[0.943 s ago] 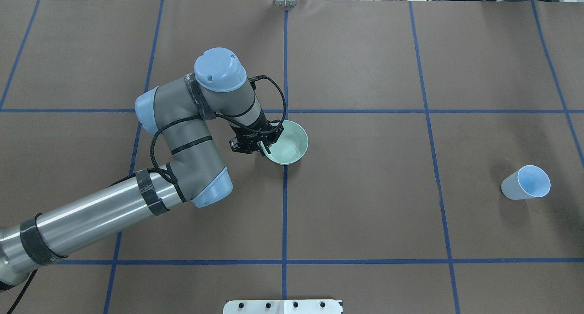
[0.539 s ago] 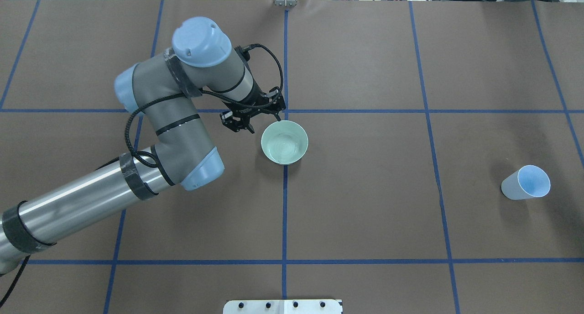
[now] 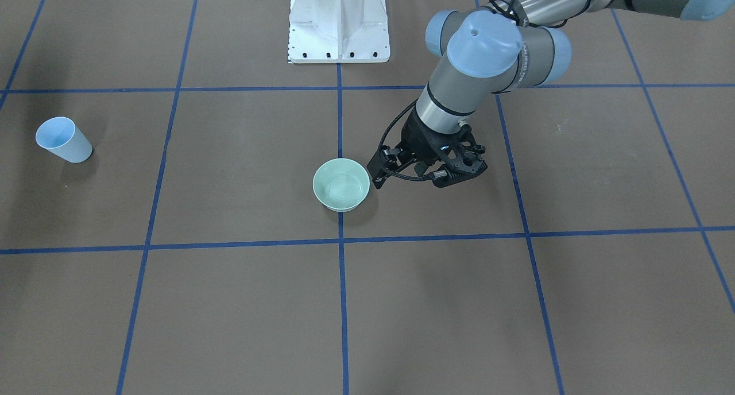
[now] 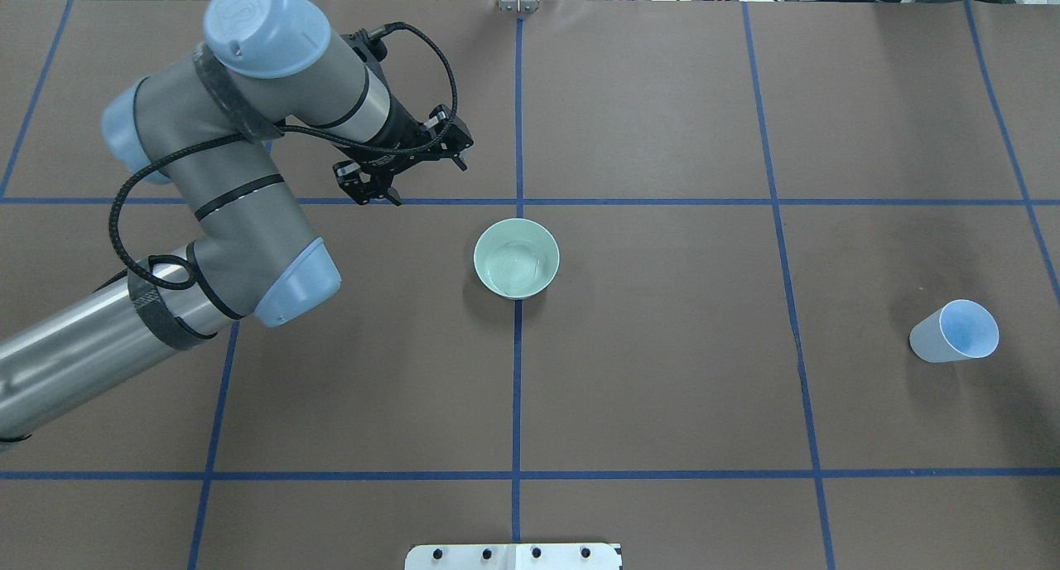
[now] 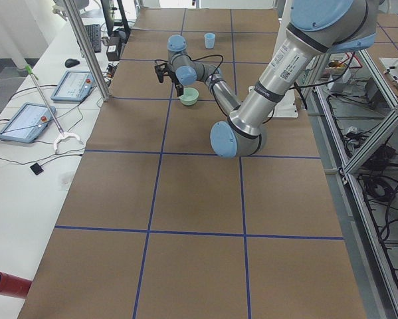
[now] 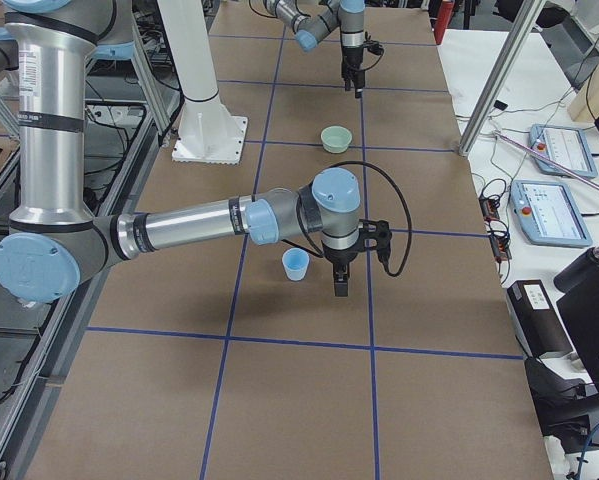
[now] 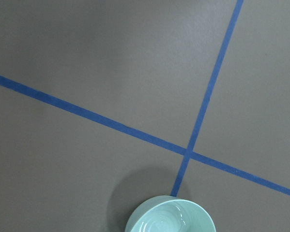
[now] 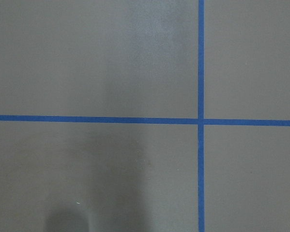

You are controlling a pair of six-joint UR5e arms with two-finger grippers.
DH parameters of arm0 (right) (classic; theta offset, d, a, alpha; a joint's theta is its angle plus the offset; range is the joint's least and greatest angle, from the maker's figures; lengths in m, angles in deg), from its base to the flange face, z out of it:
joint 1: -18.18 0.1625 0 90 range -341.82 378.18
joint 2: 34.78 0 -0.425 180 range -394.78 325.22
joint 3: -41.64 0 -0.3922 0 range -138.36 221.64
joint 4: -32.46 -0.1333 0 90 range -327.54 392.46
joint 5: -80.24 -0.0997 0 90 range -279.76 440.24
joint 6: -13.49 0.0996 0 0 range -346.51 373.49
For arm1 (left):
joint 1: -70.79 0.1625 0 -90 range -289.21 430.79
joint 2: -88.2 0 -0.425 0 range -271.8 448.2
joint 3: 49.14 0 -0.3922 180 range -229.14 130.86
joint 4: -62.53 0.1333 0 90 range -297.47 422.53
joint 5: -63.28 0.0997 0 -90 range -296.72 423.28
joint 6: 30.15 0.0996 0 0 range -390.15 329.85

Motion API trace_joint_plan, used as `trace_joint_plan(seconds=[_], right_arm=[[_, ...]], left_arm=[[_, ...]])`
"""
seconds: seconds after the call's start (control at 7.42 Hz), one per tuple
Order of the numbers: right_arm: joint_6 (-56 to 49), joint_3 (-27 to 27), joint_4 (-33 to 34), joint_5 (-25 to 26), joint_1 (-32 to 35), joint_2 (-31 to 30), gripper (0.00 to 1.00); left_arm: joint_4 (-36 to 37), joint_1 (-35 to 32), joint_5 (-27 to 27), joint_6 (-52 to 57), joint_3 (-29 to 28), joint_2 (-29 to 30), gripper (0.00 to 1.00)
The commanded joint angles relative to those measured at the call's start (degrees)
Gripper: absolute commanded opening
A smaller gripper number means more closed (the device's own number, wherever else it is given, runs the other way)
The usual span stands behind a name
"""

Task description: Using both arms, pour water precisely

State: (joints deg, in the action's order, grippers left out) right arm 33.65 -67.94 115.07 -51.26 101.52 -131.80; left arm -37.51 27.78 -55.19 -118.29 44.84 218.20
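left fingers (image 3: 426,171) open and empty, bowl unheld at the middle

the left fingers are spread apart and hold nothing. in the overhead view they hang over the left half of the tabletop (image 4: 662,371), by a blue tape line (image 4: 646,201). they are up and to the left of the bowl and clear of it, with bare brown surface between. the left arm (image 4: 207,214) that carries them comes in from the lower left, bent at the elbow.

moving right, a pale green bowl (image 4: 546,240) stands upright at the centre, on the middle tape line. its bottom looks bare, with only faint rings and glints. the left wrist camera catches the same rings at its lower edge.

further right, well apart from the bowl, a pale blue cup (image 4: 927,345) stands alone near the right edge, mouth up. its inside looks plain blue, and whether it holds any water cannot be told.

the right fingers (image 6: 338,288) show only in the side view from the tabletop's right end. there they point down near the cup at the end of the right arm (image 6: 179,225). whether they are open or closed cannot be told from there.

as for progress, no water is seen in the bowl and both vessels stand on the tabletop with nothing seen gripping them. that suggests the bowl has just been set down and the pour is not yet begun.
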Motion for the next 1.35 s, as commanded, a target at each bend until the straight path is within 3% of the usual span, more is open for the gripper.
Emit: trace_joint_plan(seconds=[0.0, 0.27, 0.54, 0.81, 1.21], right_arm=[[8.29, -3.6, -11.8, 3.6, -3.44, -7.27, 0.99], [18.2, -9.03, -21.13, 7.11, -8.43, -14.91, 0.99], [29.61, -14.14, -22.4, 12.12, -16.94, -17.85, 0.99], [40.61, -17.13, -22.31, 23.24, -30.18, -19.07, 1.0], [48.26, -19.87, -22.4, 33.71, -36.72, -21.19, 1.0]], left_arm=[[16.64, -0.14, 4.54, 9.43, 8.27, -4.1, 1.0], [16.19, -0.58, 4.31, 13.42, 20.22, -18.66, 1.0], [15.4, -0.41, 4.48, 13.44, 21.24, -20.4, 1.0], [15.4, -0.4, 4.74, 13.17, 21.24, -20.4, 1.0], [15.4, -0.05, 4.66, 13.0, 21.5, -20.22, 1.0]])
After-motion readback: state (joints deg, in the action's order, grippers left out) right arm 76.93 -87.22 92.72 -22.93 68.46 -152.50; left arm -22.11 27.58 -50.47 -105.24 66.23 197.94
